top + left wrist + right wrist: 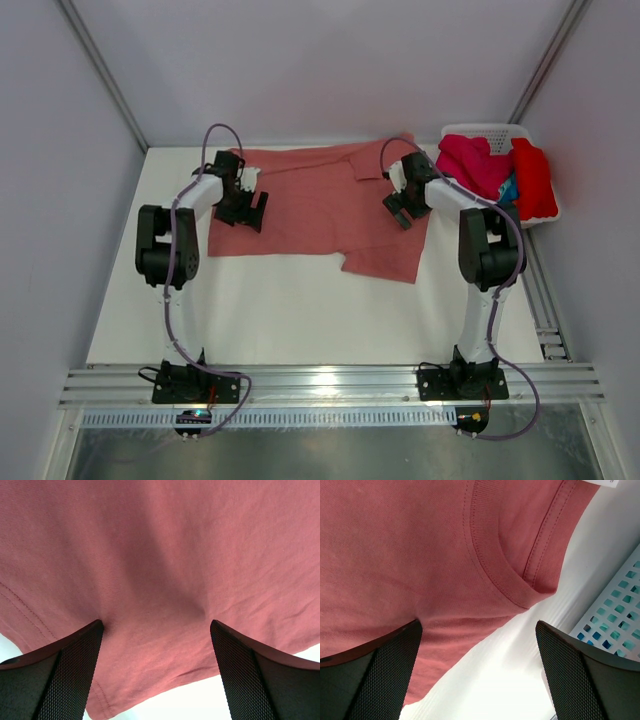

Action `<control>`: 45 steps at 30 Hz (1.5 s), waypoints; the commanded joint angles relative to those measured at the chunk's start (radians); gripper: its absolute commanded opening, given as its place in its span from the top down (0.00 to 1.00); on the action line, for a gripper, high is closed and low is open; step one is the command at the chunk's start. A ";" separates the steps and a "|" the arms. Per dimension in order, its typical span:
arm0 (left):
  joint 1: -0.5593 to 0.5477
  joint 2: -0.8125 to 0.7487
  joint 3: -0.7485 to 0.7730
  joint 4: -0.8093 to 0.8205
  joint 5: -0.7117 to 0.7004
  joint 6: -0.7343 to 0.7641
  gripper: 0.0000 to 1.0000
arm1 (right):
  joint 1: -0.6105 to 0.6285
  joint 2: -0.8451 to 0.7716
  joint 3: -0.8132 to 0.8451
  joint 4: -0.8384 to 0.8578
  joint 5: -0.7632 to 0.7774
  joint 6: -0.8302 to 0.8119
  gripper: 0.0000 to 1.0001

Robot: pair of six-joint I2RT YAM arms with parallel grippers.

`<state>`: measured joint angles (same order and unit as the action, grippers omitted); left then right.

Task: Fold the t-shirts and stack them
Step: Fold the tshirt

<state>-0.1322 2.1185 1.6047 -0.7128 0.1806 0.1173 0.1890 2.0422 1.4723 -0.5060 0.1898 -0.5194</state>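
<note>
Pressing down wide open on the salmon t-shirt point(320, 205) spread on the desk point(300, 310), the left hand point(256, 214) and right hand point(400, 213) seem to be sliding it across the desk; folding would need both closing on its edges.

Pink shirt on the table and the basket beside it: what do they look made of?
Pink shirt: looks like soft knit cotton, matte; fine knit grain, ribbed collar and stitched hems show in the wrist views. Basket: probably moulded white plastic, smooth; rigid rim and a regular grid of holes.
</note>
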 commanded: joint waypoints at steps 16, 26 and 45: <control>-0.014 -0.100 -0.181 -0.125 0.037 0.016 0.11 | 0.004 -0.138 -0.202 -0.043 -0.004 0.039 0.01; -0.015 -0.201 -0.268 -0.157 0.039 0.030 0.11 | 0.004 -0.237 -0.290 -0.086 -0.030 0.056 0.01; -0.014 -0.391 -0.486 -0.162 0.031 -0.002 0.10 | 0.004 -0.431 -0.495 -0.144 -0.069 0.108 0.01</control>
<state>-0.1448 1.7840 1.1473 -0.8444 0.2024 0.1314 0.1890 1.6680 1.0084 -0.6308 0.1379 -0.4427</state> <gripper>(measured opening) 0.895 0.993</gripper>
